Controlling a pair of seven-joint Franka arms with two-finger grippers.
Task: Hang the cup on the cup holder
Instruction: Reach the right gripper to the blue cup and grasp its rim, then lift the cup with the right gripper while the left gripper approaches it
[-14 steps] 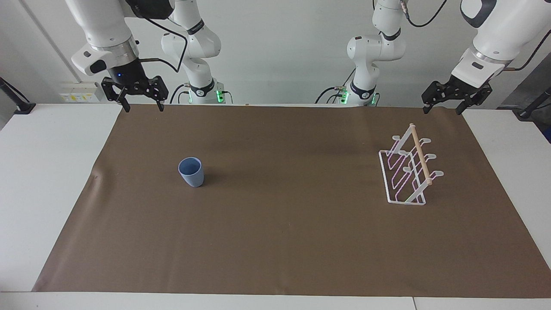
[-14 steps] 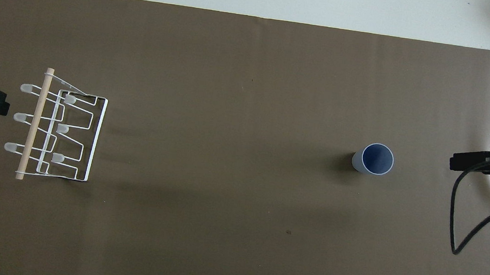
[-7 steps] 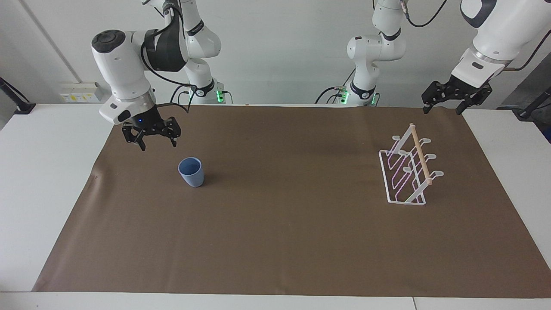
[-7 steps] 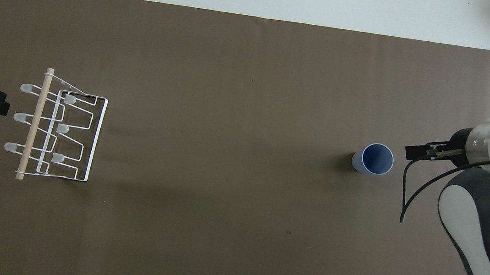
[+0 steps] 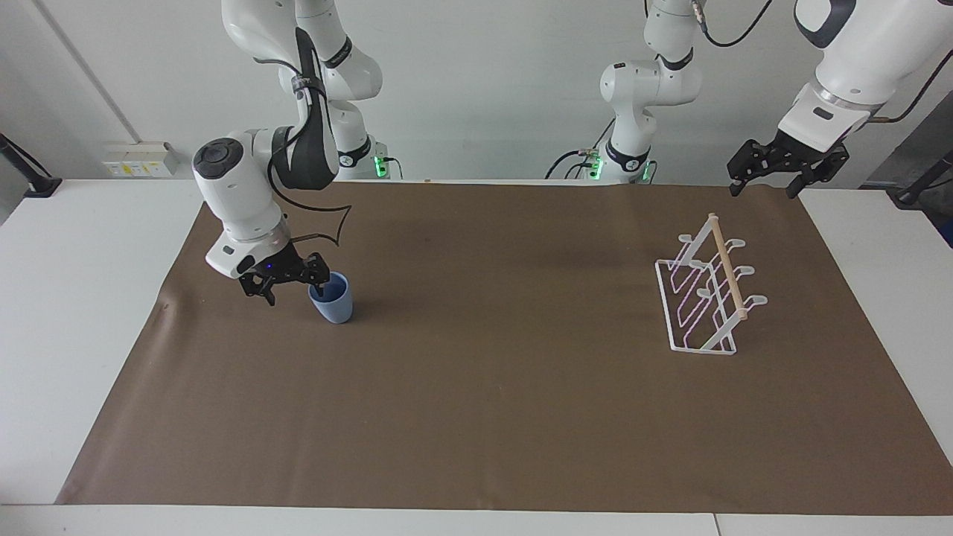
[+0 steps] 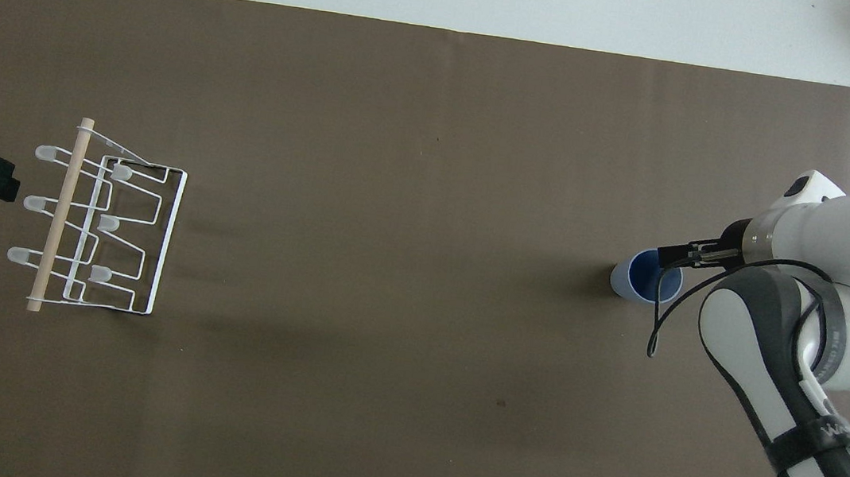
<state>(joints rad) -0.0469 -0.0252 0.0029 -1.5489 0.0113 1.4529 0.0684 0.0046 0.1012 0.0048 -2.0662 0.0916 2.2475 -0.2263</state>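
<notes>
Right gripper (image 5: 292,289): down low at the cup's rim, on the side toward the right arm's end of the table, fingers spread wide. One fingertip reads as dipping over the cup's mouth, the other hangs outside the wall. No squeeze on the cup visible; whether a finger touches the rim cannot be told.

Right arm (image 6: 808,314): reaches in from its own end, wrist tilted, black cable looping beside the cup.

Cup (image 5: 332,298): light blue tumbler, upright, mouth up, standing on the brown mat toward the right arm's end of the table. In the overhead view the cup (image 6: 640,278) sits partly under the gripper's tip.

Cup holder (image 5: 703,298): white wire rack with a pale wooden bar along the top, standing on the mat toward the left arm's end, well apart from the cup. Its looped prongs carry nothing.

Left gripper (image 5: 767,175): up in the air over the mat's edge at the left arm's end, near the cup holder but clear of it, fingers wide apart, nothing between them.

Left arm: waiting.

Mat (image 5: 476,387): brown sheet covering most of the white table (image 5: 67,298).
</notes>
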